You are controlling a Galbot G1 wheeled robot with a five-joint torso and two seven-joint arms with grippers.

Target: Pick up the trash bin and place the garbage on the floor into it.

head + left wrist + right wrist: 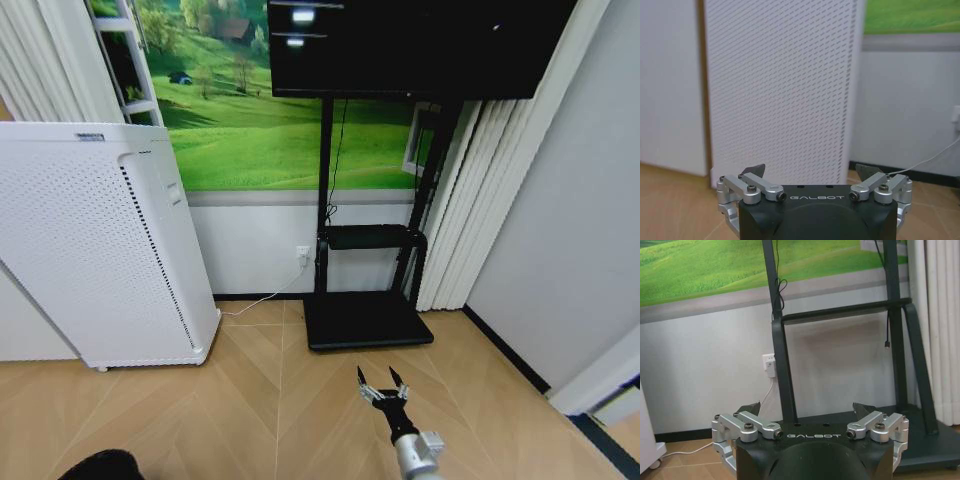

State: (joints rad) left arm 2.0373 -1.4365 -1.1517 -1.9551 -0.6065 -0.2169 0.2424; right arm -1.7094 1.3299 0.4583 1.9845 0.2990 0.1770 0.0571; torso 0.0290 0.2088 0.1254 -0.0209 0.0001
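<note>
Herringbone wood floor [260, 400] fills the foreground, bare ahead. A white air purifier [100, 240] stands at left, a black screen stand [365, 320] against the wall. The right tool [383, 385] hovers low, jaws spread and empty; the left tool [810, 177] faces the purifier, likewise open (nothing held). No trash bin or garbage appears, so both tools stay ready.
</note>
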